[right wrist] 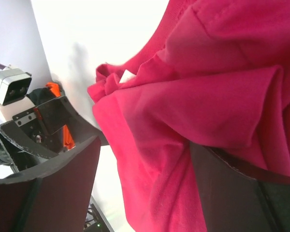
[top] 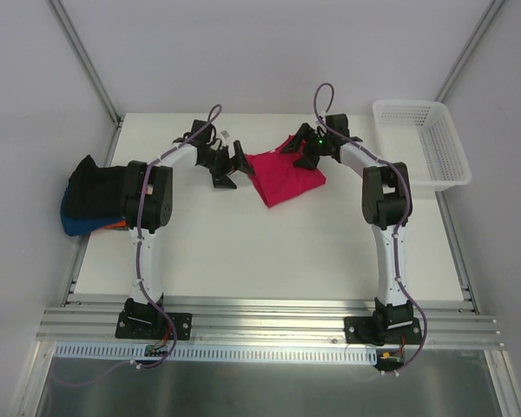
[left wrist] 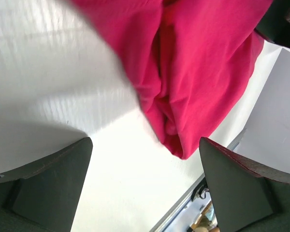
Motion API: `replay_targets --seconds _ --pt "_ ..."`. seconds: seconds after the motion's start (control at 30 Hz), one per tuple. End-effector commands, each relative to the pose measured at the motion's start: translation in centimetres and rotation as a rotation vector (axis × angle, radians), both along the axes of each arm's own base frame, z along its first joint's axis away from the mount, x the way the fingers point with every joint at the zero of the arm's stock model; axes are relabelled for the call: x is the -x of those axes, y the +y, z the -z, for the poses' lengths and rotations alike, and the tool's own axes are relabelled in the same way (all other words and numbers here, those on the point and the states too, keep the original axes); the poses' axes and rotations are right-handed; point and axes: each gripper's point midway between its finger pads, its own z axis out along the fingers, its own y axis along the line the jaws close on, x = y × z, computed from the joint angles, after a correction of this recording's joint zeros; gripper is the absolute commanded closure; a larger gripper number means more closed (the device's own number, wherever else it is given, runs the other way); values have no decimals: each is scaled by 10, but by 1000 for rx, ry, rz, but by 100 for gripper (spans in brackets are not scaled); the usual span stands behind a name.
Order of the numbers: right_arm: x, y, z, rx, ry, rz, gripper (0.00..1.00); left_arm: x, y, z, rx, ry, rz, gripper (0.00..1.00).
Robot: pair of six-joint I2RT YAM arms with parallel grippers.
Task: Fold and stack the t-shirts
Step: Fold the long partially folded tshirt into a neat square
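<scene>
Fold setup: crimson-pink tee bunched, both grippers empty

Crimson-pink t-shirt (top: 288, 180) lies rumpled on the table (top: 269, 252), upper centre of the top view. It is well apart from the black, blue and orange shirt pile (top: 91, 201) at the left edge. Left gripper (top: 228, 165) sits just beside the shirt's left corner, jaws wide apart, nothing between them. Right gripper (top: 310, 153) is over the shirt's upper right part, jaws apart too. Cloth lies loose in the gap, not pinched. My read is you're at the spread-out stage, no clean fold made yet. Take a single layer at each outer edge, not a wad. Draw the two grips apart evenly so the creases flatten before you fold. Keep the right side off the white mesh basket (top: 421, 143).
</scene>
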Motion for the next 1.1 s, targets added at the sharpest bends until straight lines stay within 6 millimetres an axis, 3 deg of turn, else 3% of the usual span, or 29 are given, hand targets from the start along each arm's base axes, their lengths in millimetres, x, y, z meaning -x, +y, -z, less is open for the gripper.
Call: replay_targets --seconds 0.0,0.17,0.3,0.37,0.43,0.47,0.57,0.83,0.93,0.97,1.07 --pt "9 -7 -23 61 -38 9 21 27 3 3 -43 78 -11 5" --pt "7 -8 -46 91 -110 -1 21 28 -22 11 -14 104 -1 6" --pt "22 -10 -44 126 -83 7 21 25 -48 17 8 110 23 6" --pt "38 -13 -32 132 -27 8 20 25 -55 18 11 116 19 6" --pt "48 -12 -37 129 -24 5 20 27 -62 23 10 125 21 7" --pt "56 -15 -29 133 7 9 20 27 -63 26 8 129 17 7" --pt "67 -16 -28 135 23 4 20 23 -65 34 0 131 9 7" --pt "71 -14 -37 137 6 -4 20 -1 -67 24 -12 41 13 9" --pt "69 -12 -40 136 -7 -5 19 10 -61 10 4 50 25 9" --pt "68 -12 -42 134 -7 -4 19 10 -53 -6 16 34 14 11" --pt "64 -10 -49 129 -26 -2 19 24 -32 -12 8 55 3 13"
